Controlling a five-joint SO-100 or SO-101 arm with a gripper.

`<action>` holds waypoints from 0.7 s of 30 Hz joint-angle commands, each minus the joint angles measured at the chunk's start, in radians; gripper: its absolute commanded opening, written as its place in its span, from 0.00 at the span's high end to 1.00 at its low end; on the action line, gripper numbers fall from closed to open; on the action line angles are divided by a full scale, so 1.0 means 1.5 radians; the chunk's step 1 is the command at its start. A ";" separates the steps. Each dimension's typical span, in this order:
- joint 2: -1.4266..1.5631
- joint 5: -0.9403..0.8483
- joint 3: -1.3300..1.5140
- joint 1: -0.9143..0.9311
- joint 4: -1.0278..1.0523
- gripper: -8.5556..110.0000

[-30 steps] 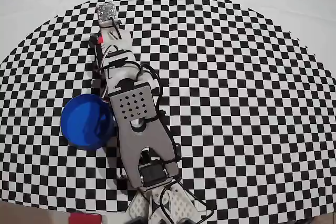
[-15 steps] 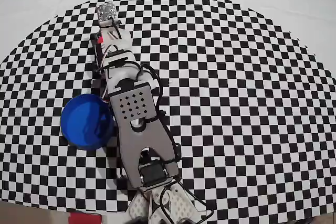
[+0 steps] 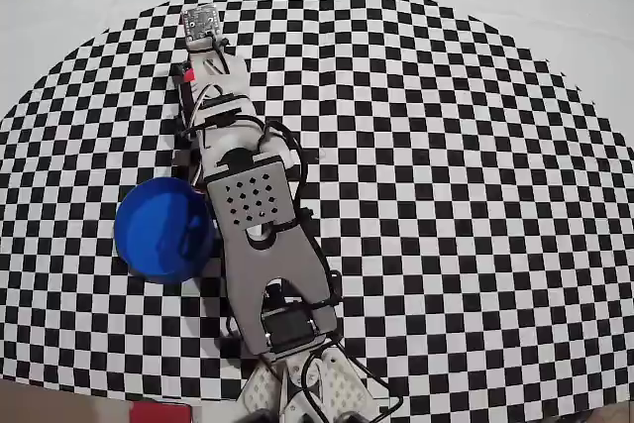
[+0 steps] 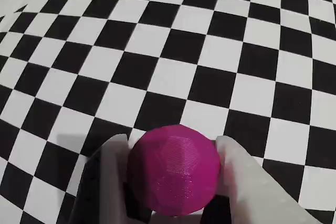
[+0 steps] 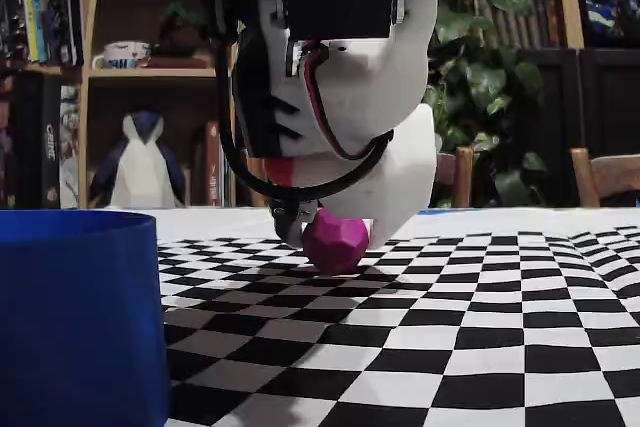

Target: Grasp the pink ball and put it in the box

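The pink ball (image 4: 173, 169) sits between my gripper's (image 4: 172, 149) two pale fingers, which press on its left and right sides. In the fixed view the ball (image 5: 335, 239) hangs under the gripper (image 5: 335, 232), at or just above the checkered cloth; I cannot tell whether it touches. In the overhead view the ball is hidden under my arm (image 3: 253, 195), which reaches towards the far left of the cloth. The box, a round blue container (image 3: 163, 230), stands to the left of the arm's middle. It fills the near left of the fixed view (image 5: 80, 317).
The checkered cloth (image 3: 446, 195) has a rounded far edge, with plain white table beyond it. A red object (image 3: 158, 413) lies at the near edge. Behind the table in the fixed view are a penguin figure (image 5: 140, 162), bookshelves, plants and chairs.
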 commanded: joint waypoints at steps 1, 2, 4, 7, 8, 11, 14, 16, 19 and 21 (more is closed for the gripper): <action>0.054 -0.004 -0.009 -0.001 0.002 0.93; 0.059 -0.004 -0.006 -0.001 0.002 0.93; 0.073 -0.004 0.003 -0.001 0.002 0.93; 0.093 -0.004 0.019 0.001 0.002 0.93; 0.100 -0.004 0.025 0.001 0.002 0.93; 0.121 -0.004 0.041 0.001 0.002 0.93; 0.139 -0.003 0.054 0.002 0.002 0.93; 0.152 -0.004 0.064 0.003 0.002 0.93; 0.173 -0.004 0.081 0.005 0.002 0.93; 0.187 -0.003 0.093 0.006 0.002 0.93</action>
